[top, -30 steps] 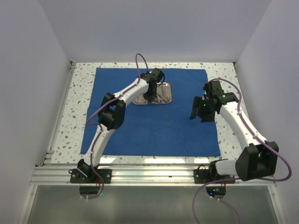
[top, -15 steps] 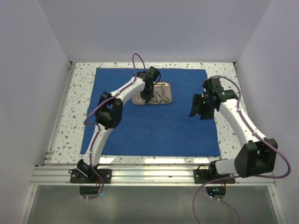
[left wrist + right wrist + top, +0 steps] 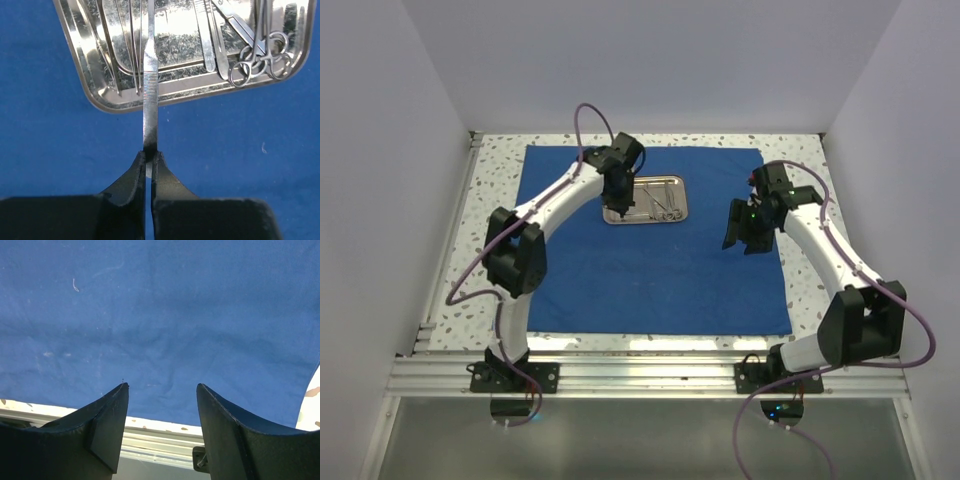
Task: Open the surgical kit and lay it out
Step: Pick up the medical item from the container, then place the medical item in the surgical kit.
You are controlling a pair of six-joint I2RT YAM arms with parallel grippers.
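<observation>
The royal-blue cloth wrap [image 3: 650,280] lies opened out flat over most of the speckled counter [image 3: 488,200], its far hem close to the far edge and its near hem just short of the near edge; the steel tray [image 3: 682,200] sits on the cloth toward the far edge, about midway between the left and right edges. The left claw [image 3: 617,203] is at the tray's left end; in the wrist view it [image 3: 149,157] is clamped on the tip of a flat steel handle [image 3: 149,75] with a ribbed grip, which runs from the fingers across the tray's rim [image 3: 80,60] and over its floor; whether the handle touches the tray cannot be told. In the tray lie other thin silver instruments: tweezers [image 3: 206,35] and ring-handled scissors or forceps [image 3: 260,67] at the right end. The right claw [image 3: 740,226] hangs above the cloth toward the right edge of the counter, well apart from the tray; its fingers [image 3: 112,410] stand wide apart with nothing between them.
</observation>
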